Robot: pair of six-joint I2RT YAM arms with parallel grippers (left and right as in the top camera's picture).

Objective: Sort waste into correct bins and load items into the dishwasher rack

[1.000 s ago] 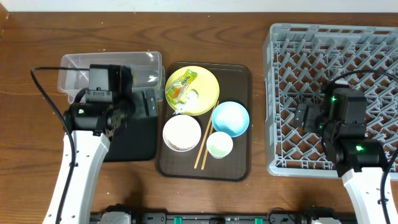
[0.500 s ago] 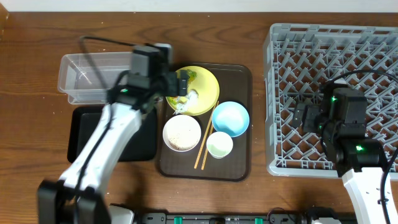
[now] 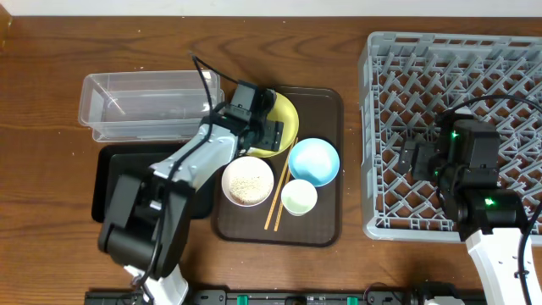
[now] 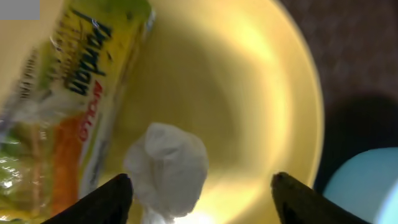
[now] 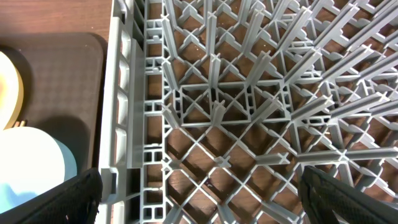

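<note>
My left gripper [image 3: 254, 127] hangs low over the yellow plate [image 3: 286, 127], which lies on the brown tray. In the left wrist view the plate [image 4: 249, 93] holds the green-yellow-orange wrapper [image 4: 74, 93] and the crumpled white scrap [image 4: 168, 165]. The left gripper [image 4: 202, 199] is open, its fingers either side of the scrap, which lies closer to the left finger [image 4: 109, 199] without visible contact. My right gripper [image 3: 415, 159] stands open above the grey dishwasher rack [image 3: 474, 85], nothing between its fingers [image 5: 81, 193].
On the brown tray [image 3: 326, 106] sit a white bowl of rice [image 3: 247, 180], a light blue bowl [image 3: 313, 161], a small cup [image 3: 299, 197] and chopsticks [image 3: 278, 199]. The clear tub [image 3: 144, 106] and black tray [image 3: 110, 169] lie to the left.
My left arm swung right from above the black tray to the yellow plate and dropped low over it. Its jaws have narrowed somewhat. The right arm has not moved.
</note>
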